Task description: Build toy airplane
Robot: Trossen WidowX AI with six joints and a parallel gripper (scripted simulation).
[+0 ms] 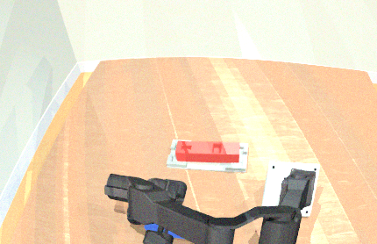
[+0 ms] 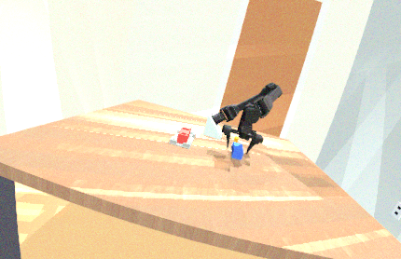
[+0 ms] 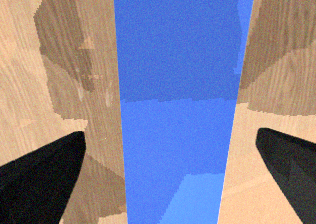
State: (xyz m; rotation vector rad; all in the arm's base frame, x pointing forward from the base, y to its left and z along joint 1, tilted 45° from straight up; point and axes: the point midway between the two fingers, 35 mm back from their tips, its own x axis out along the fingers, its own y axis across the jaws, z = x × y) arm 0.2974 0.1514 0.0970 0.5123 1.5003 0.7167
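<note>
The red fuselage [image 1: 207, 151] [image 2: 183, 135] lies flat in the pale grey jig [image 1: 213, 167] [image 2: 175, 141], its two sockets facing up. The blue wing [image 3: 175, 100] [image 2: 236, 151] [image 1: 154, 227] lies flat on the table nearer the front, mostly hidden under the arm in the top view. My gripper [image 3: 172, 137] [image 2: 239, 141] is open and low over the wing, one finger on each side of it with table showing in the gaps. A small orange tail fin [image 2: 236, 139] shows just behind the wing in the exterior view; it is out of the wrist view.
The arm [image 1: 169, 206] reaches from its white base plate [image 1: 274, 175] at the right across the front of the table. The table's left edge runs along a wall.
</note>
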